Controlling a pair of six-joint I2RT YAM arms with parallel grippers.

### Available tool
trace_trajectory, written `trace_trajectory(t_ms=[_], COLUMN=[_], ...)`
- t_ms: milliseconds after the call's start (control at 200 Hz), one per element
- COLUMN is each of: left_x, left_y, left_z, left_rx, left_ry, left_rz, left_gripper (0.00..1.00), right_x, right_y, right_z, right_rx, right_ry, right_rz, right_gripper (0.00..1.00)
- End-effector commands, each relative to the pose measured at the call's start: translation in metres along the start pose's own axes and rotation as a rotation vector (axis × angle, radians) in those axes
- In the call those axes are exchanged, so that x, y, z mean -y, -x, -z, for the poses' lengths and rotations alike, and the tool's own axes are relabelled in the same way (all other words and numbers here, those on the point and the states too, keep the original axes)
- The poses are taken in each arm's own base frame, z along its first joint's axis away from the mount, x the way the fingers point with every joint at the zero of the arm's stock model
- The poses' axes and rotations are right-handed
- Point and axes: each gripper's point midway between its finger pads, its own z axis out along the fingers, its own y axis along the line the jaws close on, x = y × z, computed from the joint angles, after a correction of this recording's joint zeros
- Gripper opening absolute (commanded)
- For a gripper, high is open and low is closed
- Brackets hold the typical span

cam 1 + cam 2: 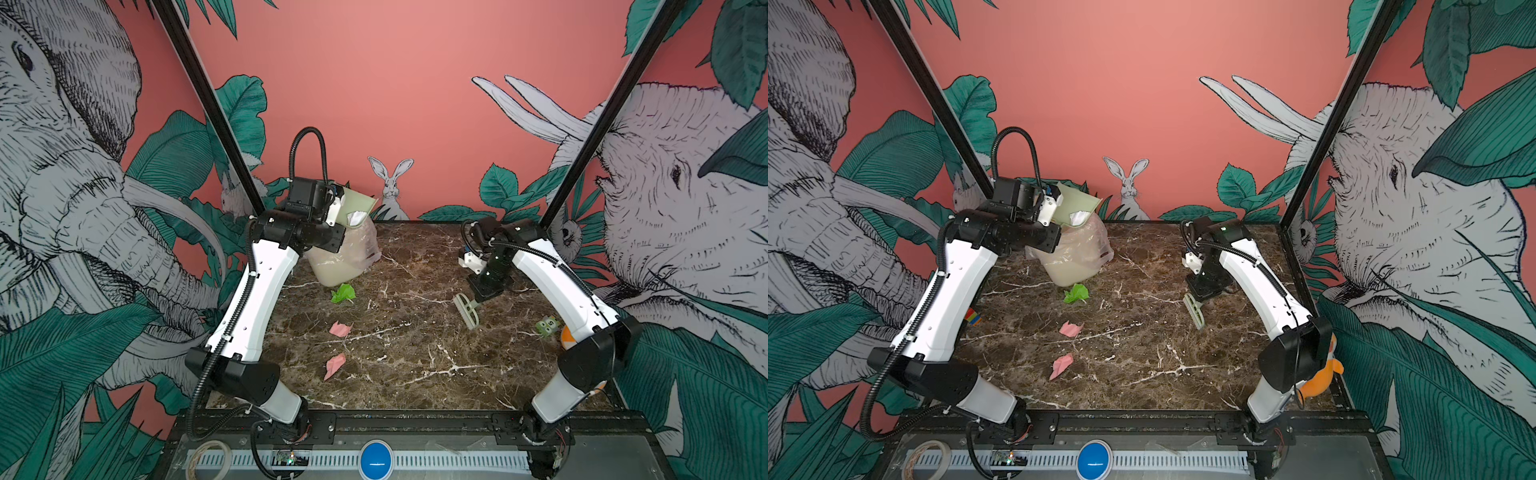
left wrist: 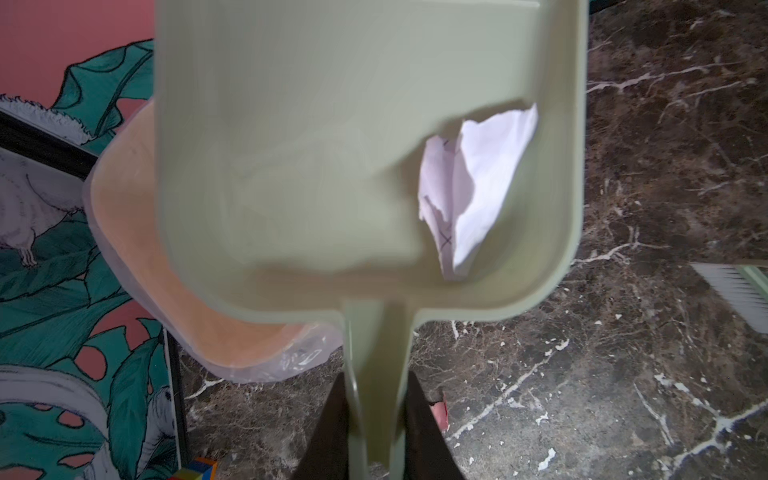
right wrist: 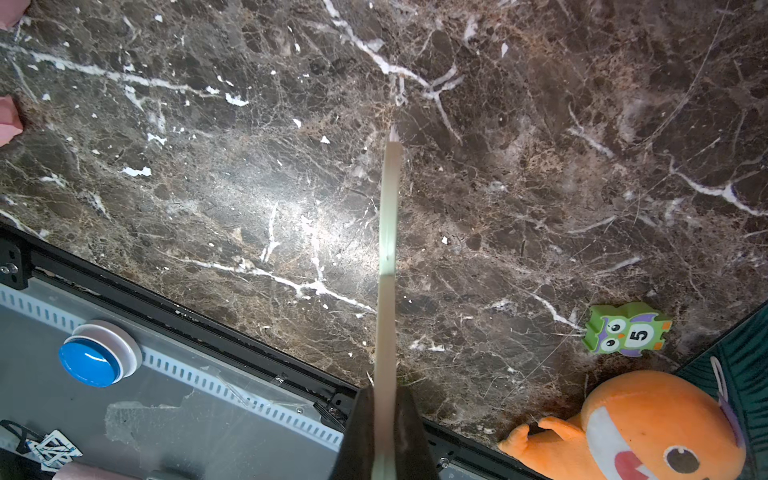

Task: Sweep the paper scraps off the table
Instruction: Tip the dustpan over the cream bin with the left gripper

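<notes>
At the left tool (image 2: pixel 376 428): pinching the handle of the pale green dustpan (image 2: pixel 291 145), with the pan lifted clear of the worktop (image 1: pixel 415 353) and held over the bag-lined bin (image 1: pixel 336 266) at the far left corner. Inside the pan, one white scrap (image 2: pixel 473 187), lying against the back wall near the handle end, not yet tipped out.

At the right tool (image 3: pixel 384 432): pressed together on the handle of the brush (image 1: pixel 467 309), bristles hanging just above bare marble on the right side, well apart from any paper.

Further out, on the worktop: a green scrap (image 1: pixel 343 293) just in front of the bin, then two pink scraps (image 1: pixel 340 329) (image 1: pixel 334 365) nearer the front, left of centre. Off at the right edge, an owl block (image 3: pixel 627 330) and an orange plush (image 3: pixel 644 428), not part of the job.

Judged as the emptying step, partway through the task. Next: tipping the pan's open lip down over the bin mouth so the white scrap slides out, then bringing pan and brush back down for green and pink. Risk of the light paper catching in the pan corner or drifting past the bag.
</notes>
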Motion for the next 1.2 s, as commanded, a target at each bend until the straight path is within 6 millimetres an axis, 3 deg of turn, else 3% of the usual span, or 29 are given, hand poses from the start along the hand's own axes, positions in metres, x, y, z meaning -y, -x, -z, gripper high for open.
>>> trace_trajectory(t_ms=[0,170,595,935,1196], left_x=[-0.030,-0.068,-0.123,-0.117,-0.110], left_y=[-0.004,-0.014,-0.013,-0.010,0.017], left_z=[0.014,0.016,0.031,0.016,0.022], left_rx=[-0.032,-0.147,-0.312,-0.430,-0.406], left_ry=[0.108,0.309,0.681,0.845,0.934], left_rz=[-0.023,-0.127,-0.393,-0.683,-0.813], left_gripper=[0.15,0.14,0.14,0.14,0.14], right_x=[-0.002,-0.003,-0.005,-0.008,-0.012], right_y=[-0.006,-0.005,0.000,-0.003,0.000], right_z=[0.006,0.004,-0.002,-0.006,-0.011], right_rx=[0.006,0.004,-0.004,-0.002,0.005], right_ry=[0.009,0.017,0.039,0.056,0.081], right_rz=[0.007,0.007,0.008,0.008,0.007], right_gripper=[0.00,0.00,0.00,0.00,0.00])
